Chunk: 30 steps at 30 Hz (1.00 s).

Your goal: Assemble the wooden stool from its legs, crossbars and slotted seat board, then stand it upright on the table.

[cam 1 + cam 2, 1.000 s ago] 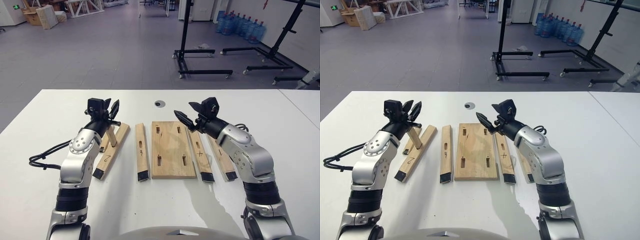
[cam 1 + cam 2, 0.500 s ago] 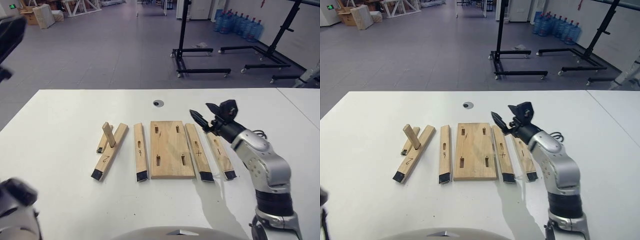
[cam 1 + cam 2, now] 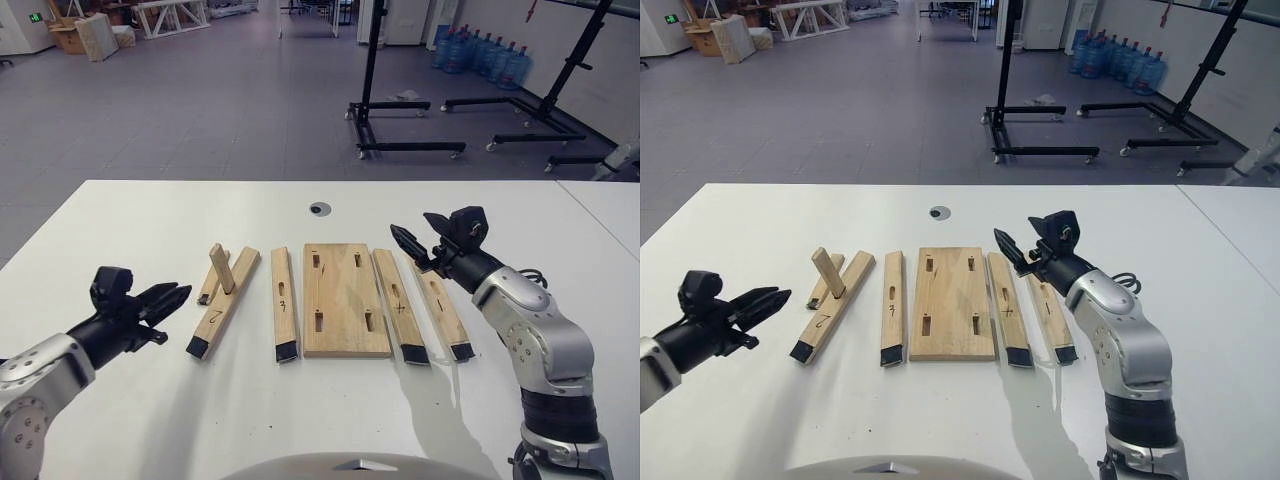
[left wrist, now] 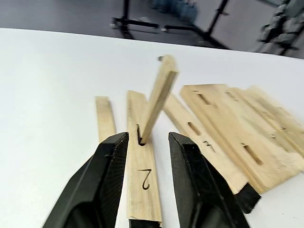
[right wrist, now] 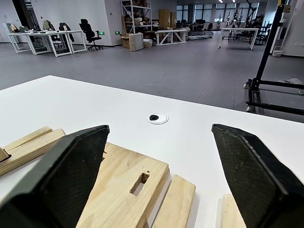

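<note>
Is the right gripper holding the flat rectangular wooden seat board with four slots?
No, the seat board lies flat on the white table, and the right gripper is open and empty beside it.

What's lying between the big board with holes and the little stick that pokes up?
One slotted leg lies flat between the seat board and the upright crossbar, touching neither. The left eye view shows it.
</note>
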Motion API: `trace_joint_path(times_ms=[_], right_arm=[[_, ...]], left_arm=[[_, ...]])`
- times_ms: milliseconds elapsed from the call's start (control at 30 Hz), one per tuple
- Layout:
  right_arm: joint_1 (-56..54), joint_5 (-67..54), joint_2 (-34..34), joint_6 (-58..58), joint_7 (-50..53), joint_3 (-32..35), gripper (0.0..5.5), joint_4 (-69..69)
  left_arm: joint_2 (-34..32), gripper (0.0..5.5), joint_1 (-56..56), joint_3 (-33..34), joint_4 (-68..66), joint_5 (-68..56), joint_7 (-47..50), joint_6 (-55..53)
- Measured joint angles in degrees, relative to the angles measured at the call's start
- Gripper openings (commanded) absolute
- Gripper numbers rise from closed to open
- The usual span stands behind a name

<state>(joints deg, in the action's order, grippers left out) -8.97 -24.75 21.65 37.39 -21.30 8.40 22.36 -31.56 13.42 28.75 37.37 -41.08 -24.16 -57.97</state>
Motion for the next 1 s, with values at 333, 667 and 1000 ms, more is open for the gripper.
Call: trace_joint_path(times_ms=[333,667,1000], right_arm=[[0.52,0.00,-2.38,0.00,2.16,-1.80,3.99,1.04],[0.48,0.04,-3.15,-0.16,2.21,-3.36,3.99,0.69],[0.07,0.05,-3.12,-0.18,2.08,-3.48,3.99,0.45]], left_arm=[[1.19,3.12,0.11,-8.33,4.91,3.03,8.66,-4.02],[2.47,4.56,0.70,-18.77,-0.62,12.61,12.30,-1.66],[6.62,4.66,-2.04,-21.10,-6.26,15.67,13.16,0.20]])
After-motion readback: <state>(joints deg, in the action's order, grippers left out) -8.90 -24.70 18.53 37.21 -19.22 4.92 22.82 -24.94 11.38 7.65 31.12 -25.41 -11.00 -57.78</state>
